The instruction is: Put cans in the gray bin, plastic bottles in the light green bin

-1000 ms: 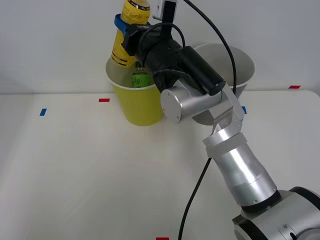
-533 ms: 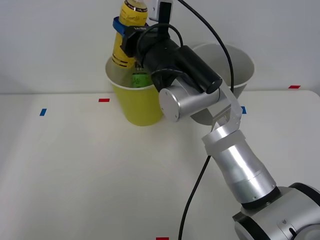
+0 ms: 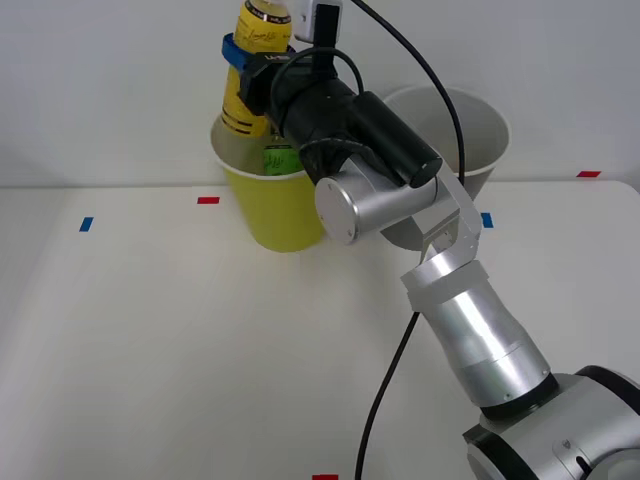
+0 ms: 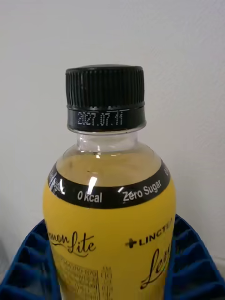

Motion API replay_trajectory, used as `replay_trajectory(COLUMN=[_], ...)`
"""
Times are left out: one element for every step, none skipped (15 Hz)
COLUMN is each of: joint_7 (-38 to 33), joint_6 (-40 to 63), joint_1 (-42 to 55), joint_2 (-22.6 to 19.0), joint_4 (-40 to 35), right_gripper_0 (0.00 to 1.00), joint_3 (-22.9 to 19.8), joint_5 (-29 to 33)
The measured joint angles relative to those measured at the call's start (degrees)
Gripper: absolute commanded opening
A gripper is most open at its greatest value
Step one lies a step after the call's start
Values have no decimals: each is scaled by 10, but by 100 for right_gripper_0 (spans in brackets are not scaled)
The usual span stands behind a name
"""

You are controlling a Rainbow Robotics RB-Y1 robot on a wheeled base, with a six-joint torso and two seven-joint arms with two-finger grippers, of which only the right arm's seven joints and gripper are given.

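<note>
Shifted slightly left, end effector clamping yellow bottle above light green bin

The front view looks forward and down from above the arms onto the white table, reaching its far edge and the wall behind. The right wrist view sits close against the yellow bottle, facing that wall. Both views share this yellow bottle.

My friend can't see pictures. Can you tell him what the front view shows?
The robot's right gripper holds a yellow bottle over the light green bin, where a green-label bottle already sits. The gray bin stands beside it on the white table.
</note>
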Motion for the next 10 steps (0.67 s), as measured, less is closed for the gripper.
replay_trajectory(joint_7=[0,-1,-2,-3,-3,-4,-4,-4,-4,-4], joint_6=[0,0,0,0,0,0,0,0,0,0], joint_1=[0,0,0,0,0,0,0,0,0,0], joint_2=[0,0,0,0,0,0,0,0,0,0], joint_4=[0,0,0,0,0,0,0,0,0,0], right_gripper_0=[100,100,100,100,100,100,100,100,100,100], joint_3=[1,1,2,2,2,2,2,2,2,2], joint_5=[0,0,0,0,0,0,0,0,0,0])
